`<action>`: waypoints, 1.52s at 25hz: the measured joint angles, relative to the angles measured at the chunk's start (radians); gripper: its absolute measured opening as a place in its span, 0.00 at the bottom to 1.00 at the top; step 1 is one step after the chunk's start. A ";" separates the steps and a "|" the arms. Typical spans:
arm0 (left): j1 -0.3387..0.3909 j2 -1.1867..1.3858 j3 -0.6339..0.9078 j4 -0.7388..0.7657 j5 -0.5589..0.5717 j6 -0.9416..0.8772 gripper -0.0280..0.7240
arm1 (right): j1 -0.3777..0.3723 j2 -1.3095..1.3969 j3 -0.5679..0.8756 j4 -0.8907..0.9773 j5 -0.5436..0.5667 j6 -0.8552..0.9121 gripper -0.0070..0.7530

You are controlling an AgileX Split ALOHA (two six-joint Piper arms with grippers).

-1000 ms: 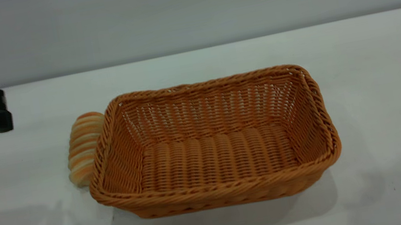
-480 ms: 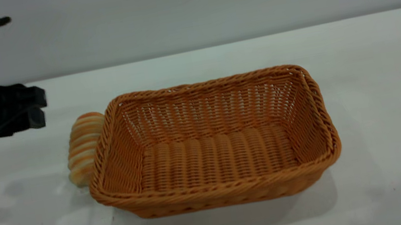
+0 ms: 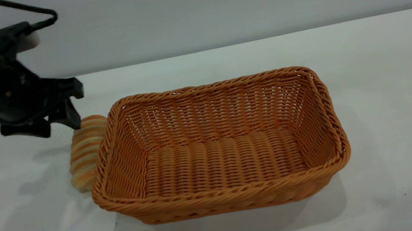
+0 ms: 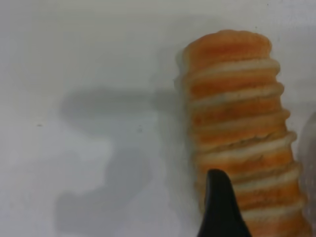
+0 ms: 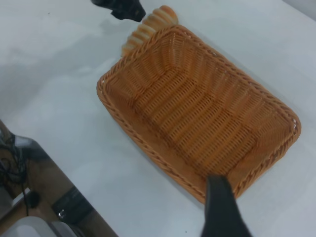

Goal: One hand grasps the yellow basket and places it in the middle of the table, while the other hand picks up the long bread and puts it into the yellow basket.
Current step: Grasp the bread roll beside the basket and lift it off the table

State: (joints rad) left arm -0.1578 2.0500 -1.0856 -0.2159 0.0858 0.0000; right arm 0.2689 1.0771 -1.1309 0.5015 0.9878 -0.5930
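The yellow basket (image 3: 224,198) stands empty in the middle of the white table (image 3: 396,100); it also shows in the right wrist view (image 5: 148,143). The long bread (image 3: 84,152) lies on the table against the basket's left side, and shows in the left wrist view (image 4: 237,123) and the right wrist view (image 5: 148,27). My left gripper (image 3: 59,125) is open and hovers just over the bread's far end; one black finger (image 4: 219,212) shows above the bread. My right gripper is out of the exterior view; one finger (image 5: 219,210) shows high above a corner of the basket.
The table's edge shows in the right wrist view, with dark gear and cables (image 5: 29,197) below it. A plain grey wall (image 3: 212,1) stands behind the table.
My left gripper has moved right and down from the left edge to the bread's far end. The basket and the bread have not moved.
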 joint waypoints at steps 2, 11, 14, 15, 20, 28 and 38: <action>0.000 0.036 -0.065 0.000 0.076 -0.010 0.72 | 0.000 0.000 0.000 0.000 0.001 0.000 0.68; 0.000 0.189 -0.224 0.000 0.217 -0.017 0.72 | 0.000 0.000 0.000 0.008 0.006 0.000 0.68; 0.000 0.213 -0.242 0.000 0.220 -0.018 0.71 | 0.000 0.000 0.000 0.010 0.007 0.000 0.68; 0.000 0.220 -0.246 0.000 0.219 -0.018 0.69 | 0.000 0.000 0.000 0.011 0.007 0.000 0.68; 0.000 0.234 -0.248 0.000 0.204 -0.018 0.44 | 0.000 0.000 0.000 0.014 0.008 0.000 0.68; 0.000 0.229 -0.249 0.041 0.206 0.000 0.11 | 0.000 0.000 0.000 0.016 0.008 0.000 0.68; 0.001 -0.004 -0.248 0.053 0.303 0.000 0.11 | 0.000 0.000 0.000 0.018 0.008 0.000 0.68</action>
State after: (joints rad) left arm -0.1566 2.0456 -1.3333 -0.1627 0.3884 0.0000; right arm 0.2689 1.0771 -1.1309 0.5198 0.9953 -0.5930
